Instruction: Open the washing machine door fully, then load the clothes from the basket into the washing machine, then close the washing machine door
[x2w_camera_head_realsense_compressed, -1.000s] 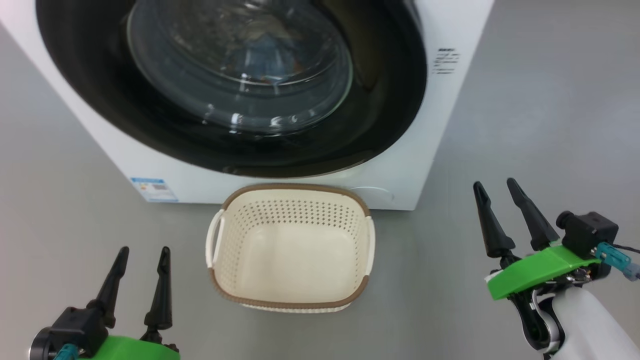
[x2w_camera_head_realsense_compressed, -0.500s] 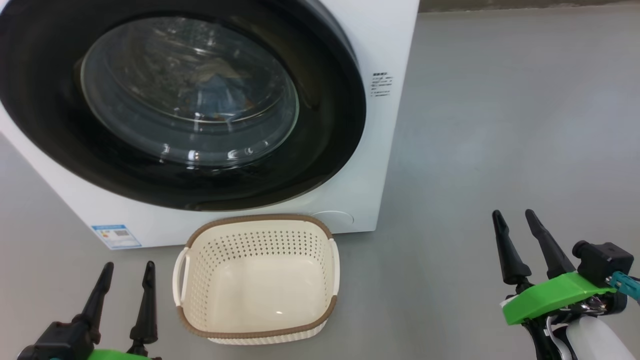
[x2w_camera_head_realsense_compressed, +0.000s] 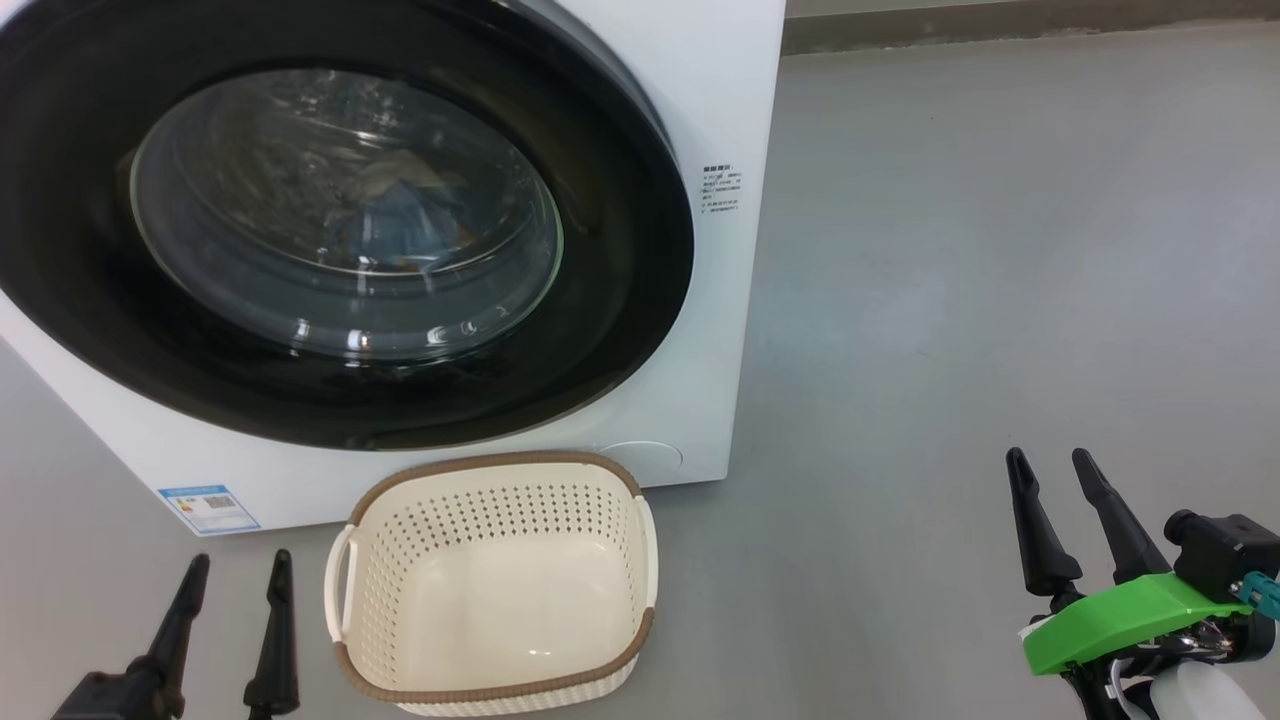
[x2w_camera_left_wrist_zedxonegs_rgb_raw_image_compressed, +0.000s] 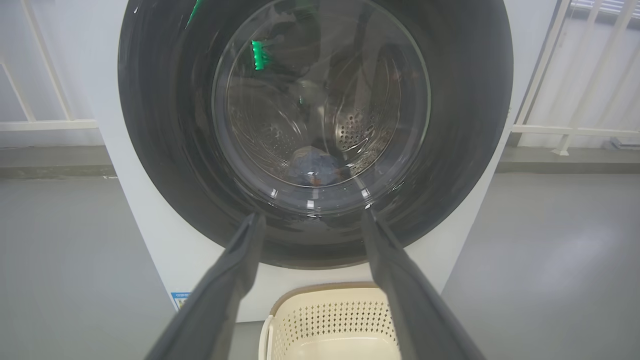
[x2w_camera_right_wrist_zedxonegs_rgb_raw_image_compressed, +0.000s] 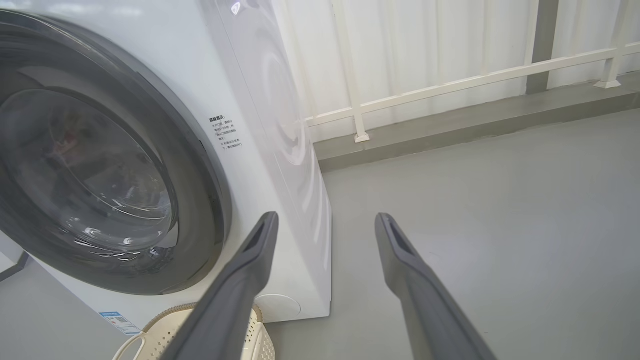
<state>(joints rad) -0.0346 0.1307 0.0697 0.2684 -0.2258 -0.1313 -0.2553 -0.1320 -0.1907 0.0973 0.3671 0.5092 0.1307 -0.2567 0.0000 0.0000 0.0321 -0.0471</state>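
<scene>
The washing machine door (x2w_camera_head_realsense_compressed: 345, 215) sits closed on the washing machine (x2w_camera_head_realsense_compressed: 730, 100), ahead of and above my left end effector (x2w_camera_head_realsense_compressed: 241, 558), the nearer one. The clothes (x2w_camera_head_realsense_compressed: 400, 225) show through its glass, and the basket (x2w_camera_head_realsense_compressed: 500, 462) stands empty on the floor (x2w_camera_head_realsense_compressed: 950, 300) just beside that end effector. Left and right end effector (x2w_camera_head_realsense_compressed: 1048, 455) both have fingers spread wide, holding nothing.

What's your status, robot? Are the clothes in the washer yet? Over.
Open and empty: left gripper, right gripper. The washing machine door shut, clothes inside. Empty basket stands just before it.
</scene>
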